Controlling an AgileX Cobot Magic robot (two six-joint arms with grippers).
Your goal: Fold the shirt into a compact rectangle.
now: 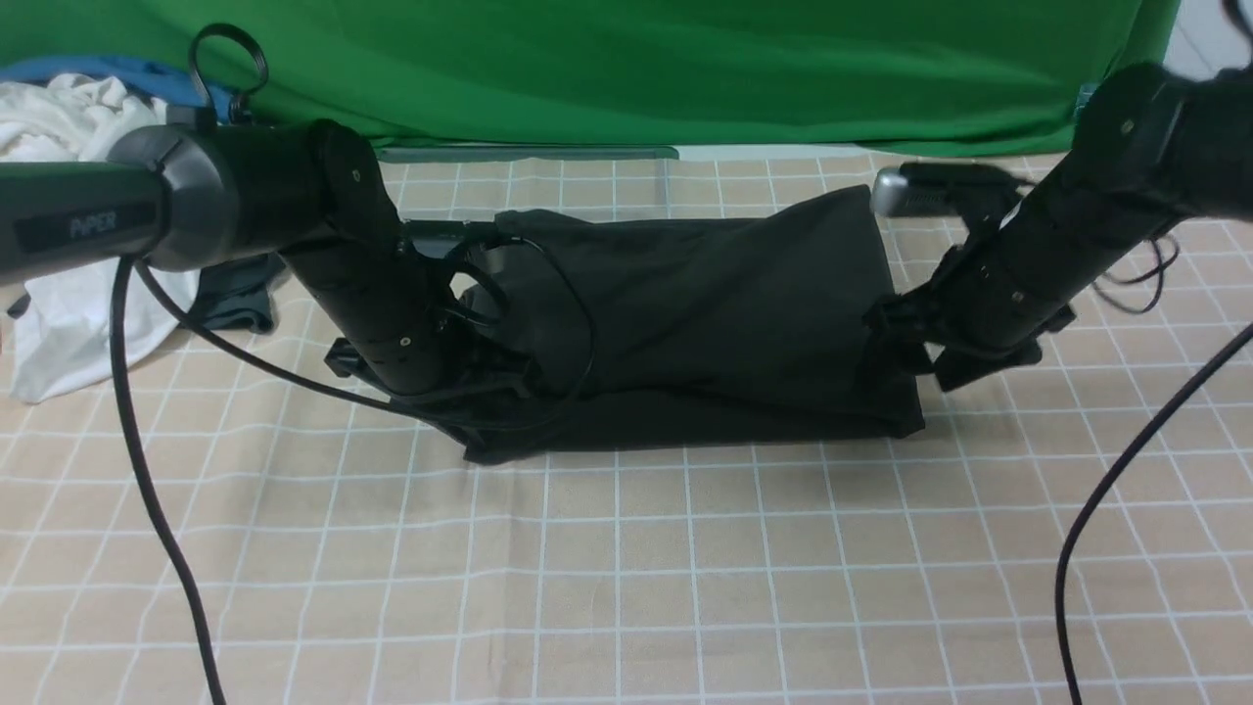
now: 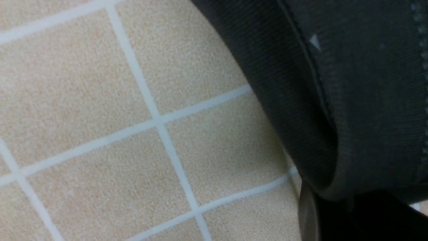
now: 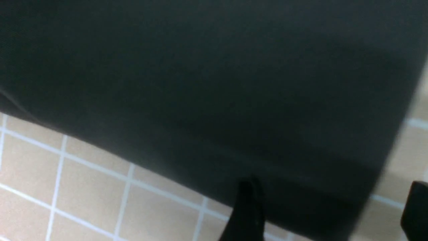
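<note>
Checked tablecloth [image 1: 626, 568] fills the near foreground, bare. Beyond it the shirt [image 1: 705, 323] lies mid-cloth as a dark, roughly rectangular bundle, its upper layer raised and sloping rather than flat. Left gripper [image 1: 489, 377] sits at the shirt's left end, mostly hidden by its own arm; jaws together, and the left wrist view shows a hem [image 2: 334, 110] right at the jaw, so whether fabric is pinched I cannot tell. Right gripper [image 1: 905, 338] is at the shirt's right end, jaws apart around the edge, one finger [image 3: 245, 211] over the fabric, nothing clamped. Step looks like finishing a fold. To do it well: take both ends evenly, keep layers aligned, lay the raised flap flat. White garment [image 1: 69, 245] lies left of the shirt, apart.
</note>
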